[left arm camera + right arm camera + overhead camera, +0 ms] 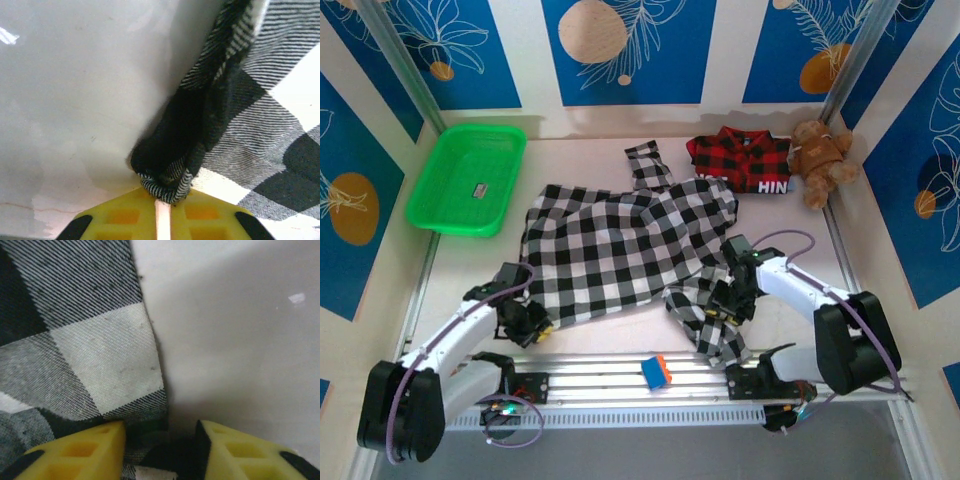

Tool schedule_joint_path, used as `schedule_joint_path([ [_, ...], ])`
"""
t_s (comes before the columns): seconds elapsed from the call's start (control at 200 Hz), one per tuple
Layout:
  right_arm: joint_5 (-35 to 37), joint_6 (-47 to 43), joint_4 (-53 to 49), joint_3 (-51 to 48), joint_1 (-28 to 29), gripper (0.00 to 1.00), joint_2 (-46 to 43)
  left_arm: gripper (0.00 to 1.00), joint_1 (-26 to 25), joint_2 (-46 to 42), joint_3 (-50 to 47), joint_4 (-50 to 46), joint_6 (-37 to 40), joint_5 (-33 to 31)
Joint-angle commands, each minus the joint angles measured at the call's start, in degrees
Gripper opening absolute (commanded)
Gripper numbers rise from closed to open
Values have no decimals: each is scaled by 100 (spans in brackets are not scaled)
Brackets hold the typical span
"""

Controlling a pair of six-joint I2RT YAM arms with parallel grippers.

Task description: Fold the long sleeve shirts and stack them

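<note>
One checked shirt point(610, 250) | one plaid shirt point(740, 160) (red) | one basket point(455, 165)

The top external camera sits high above and behind the two arms. It looks down and forward over the whole white table point(610, 338), with the arm bases along the bottom edge and the blue-and-white patterned back wall point(620, 50) across the top.

The left wrist camera looks along the left gripper point(162, 200), at bottom centre of the frame. It is very close to the black-and-white checked cloth shirt point(260, 130) on the right.

The right wrist camera is equally close, with the right gripper point(160, 432) at the bottom edge, cloth at left and table at right.

Both close patches also lie in the overhead view, at the shirt's lower left and lower right.
</note>
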Motion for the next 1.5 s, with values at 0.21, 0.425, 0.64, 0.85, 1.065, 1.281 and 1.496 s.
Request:
schedule_joint_path([
  [0.21, 230, 463, -42, 184, -118, 1, 75, 8, -59, -208, -230, 494, 143, -138],
  [0.425, 389, 124, -711, 848, -407, 0, -391, 0, -19, -327, 126, 35, 422, -511],
  [0.64, 294, -96, -927, 1017, -665, 0, -674, 0, 1, -410, 376, -178, 537, -642],
  [0.85, -342, -434, -654, 554, -606, 46, -462, 0, -6, -391, 270, -55, 557, -502],
  [1.065, -188, -234, -85, 129, -57, 50, 26, 0, -5, -409, 206, 8, 529, -471],
  [1.281, 157, -43, 111, 269, 302, 42, 729, 0, -2, -473, 143, -5, 494, -467],
  [1.496, 736, 384, -165, 760, 493, 5, 1146, 0, 2, -741, 98, -173, 424, -513],
])
